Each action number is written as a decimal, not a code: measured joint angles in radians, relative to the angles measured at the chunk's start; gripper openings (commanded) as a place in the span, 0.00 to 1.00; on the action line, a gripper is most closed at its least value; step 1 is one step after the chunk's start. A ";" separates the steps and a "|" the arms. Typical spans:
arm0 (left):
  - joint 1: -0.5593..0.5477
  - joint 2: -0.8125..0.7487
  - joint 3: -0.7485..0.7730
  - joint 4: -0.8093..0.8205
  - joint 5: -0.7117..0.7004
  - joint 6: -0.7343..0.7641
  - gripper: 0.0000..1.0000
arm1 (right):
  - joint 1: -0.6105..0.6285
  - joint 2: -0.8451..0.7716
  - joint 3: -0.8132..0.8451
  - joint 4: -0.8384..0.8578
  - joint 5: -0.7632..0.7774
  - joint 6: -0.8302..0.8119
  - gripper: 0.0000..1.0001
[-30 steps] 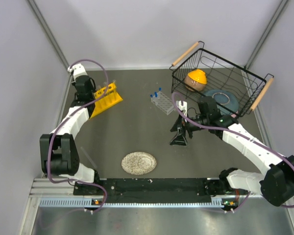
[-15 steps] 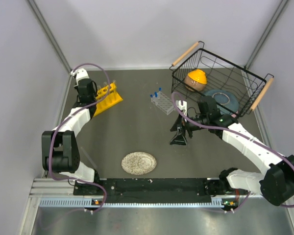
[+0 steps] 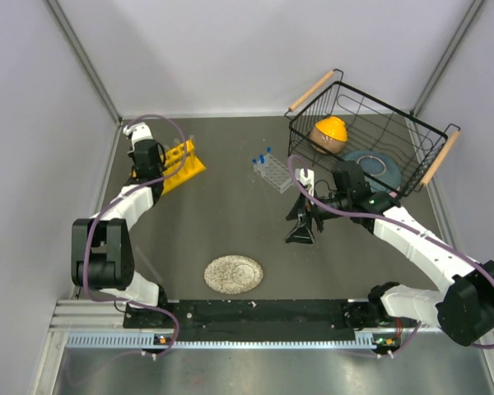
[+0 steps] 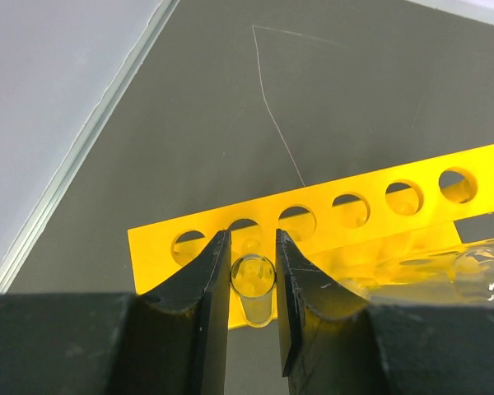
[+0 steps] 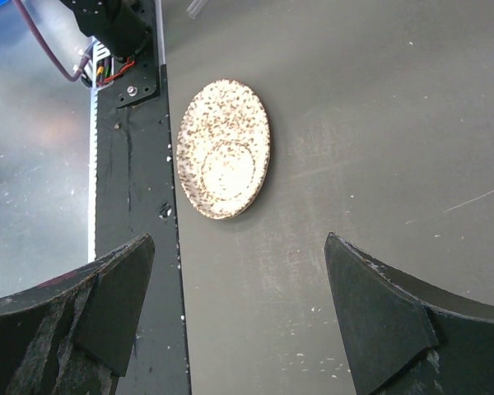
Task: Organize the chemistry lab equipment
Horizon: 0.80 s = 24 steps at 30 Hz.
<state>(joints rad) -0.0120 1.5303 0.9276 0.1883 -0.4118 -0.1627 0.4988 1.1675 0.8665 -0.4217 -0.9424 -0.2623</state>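
A yellow tube rack (image 3: 185,163) stands at the back left of the table, and in the left wrist view its row of holes (image 4: 350,210) runs across just beyond my fingers. My left gripper (image 3: 159,158) (image 4: 252,243) is shut on a clear test tube (image 4: 253,288), held upright at the rack's near edge by the second hole from the left. Another clear tube (image 4: 482,265) shows at the rack's right end. A small clear rack with blue-capped vials (image 3: 271,170) sits mid-table at the back. My right gripper (image 3: 300,231) (image 5: 239,313) hangs open over bare table, nothing between its fingers.
A black wire basket (image 3: 395,105) at the back right holds an orange bowl (image 3: 329,132) and a blue dish (image 3: 369,164). A round speckled disc (image 3: 233,274) (image 5: 225,148) lies near the front edge. A thin clear tube (image 3: 147,264) lies by the left arm's base.
My left wrist has moved down toward the yellow rack, still holding the tube. The right arm has not moved.
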 measured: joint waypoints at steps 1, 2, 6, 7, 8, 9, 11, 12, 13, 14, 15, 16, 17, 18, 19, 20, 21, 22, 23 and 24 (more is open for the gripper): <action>0.000 0.000 -0.004 0.000 0.001 -0.001 0.31 | 0.000 0.000 0.000 0.000 0.000 0.000 0.85; 0.000 0.000 -0.008 0.000 0.003 -0.003 0.35 | 0.000 0.000 0.000 0.000 0.002 -0.001 0.85; 0.000 0.000 -0.034 -0.002 0.004 -0.014 0.42 | 0.000 0.000 0.000 -0.001 0.007 -0.007 0.85; 0.000 0.000 -0.040 -0.005 0.004 -0.017 0.44 | 0.000 0.000 0.000 -0.002 0.008 -0.008 0.86; 0.000 0.000 -0.045 -0.007 0.004 -0.020 0.47 | 0.000 0.000 0.000 -0.003 0.010 -0.008 0.85; 0.000 -0.001 -0.050 -0.010 0.004 -0.023 0.49 | 0.000 0.000 0.000 -0.003 0.012 -0.009 0.86; 0.000 -0.006 -0.056 -0.022 0.004 -0.029 0.55 | -0.003 0.000 0.000 -0.007 0.016 -0.014 0.86; 0.000 -0.010 -0.056 -0.027 0.004 -0.032 0.57 | -0.005 0.000 0.000 -0.008 0.018 -0.016 0.86; 0.000 -0.019 -0.056 -0.035 0.005 -0.034 0.59 | -0.005 0.000 0.000 -0.010 0.020 -0.019 0.86; 0.000 -0.032 -0.056 -0.044 0.005 -0.038 0.62 | -0.006 0.000 0.000 -0.013 0.023 -0.023 0.86; 0.000 -0.049 -0.056 -0.052 0.005 -0.042 0.67 | -0.007 0.000 0.000 -0.016 0.024 -0.026 0.86; 0.000 -0.070 -0.056 -0.062 0.005 -0.045 0.69 | -0.010 -0.001 0.000 -0.018 0.025 -0.031 0.86; 0.000 -0.090 -0.056 -0.072 0.005 -0.046 0.72 | -0.013 -0.002 0.000 -0.021 0.026 -0.035 0.86; 0.000 -0.125 -0.056 -0.091 0.005 -0.049 0.78 | -0.018 -0.003 0.000 -0.027 0.026 -0.045 0.86; 0.002 -0.153 -0.056 -0.103 0.005 -0.050 0.81 | -0.023 -0.006 0.000 -0.034 0.026 -0.054 0.86; 0.005 -0.189 -0.054 -0.121 0.005 -0.052 0.84 | -0.027 -0.011 0.000 -0.043 0.026 -0.065 0.86; 0.011 -0.227 -0.049 -0.140 0.005 -0.055 0.89 | -0.037 -0.018 0.000 -0.048 0.026 -0.074 0.86; 0.017 -0.270 -0.042 -0.165 0.006 -0.060 0.93 | -0.045 -0.024 0.000 -0.053 0.026 -0.083 0.86; 0.020 -0.302 -0.036 -0.179 0.007 -0.062 0.96 | -0.058 -0.037 0.000 -0.060 0.026 -0.095 0.86; 0.025 -0.348 -0.029 -0.203 0.018 -0.068 0.99 | -0.074 -0.053 0.000 -0.066 0.027 -0.106 0.86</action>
<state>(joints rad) 0.0128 1.1828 0.8986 -0.0151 -0.3943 -0.2306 0.4248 1.1141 0.8665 -0.4873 -0.9154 -0.3683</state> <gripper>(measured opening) 0.911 0.856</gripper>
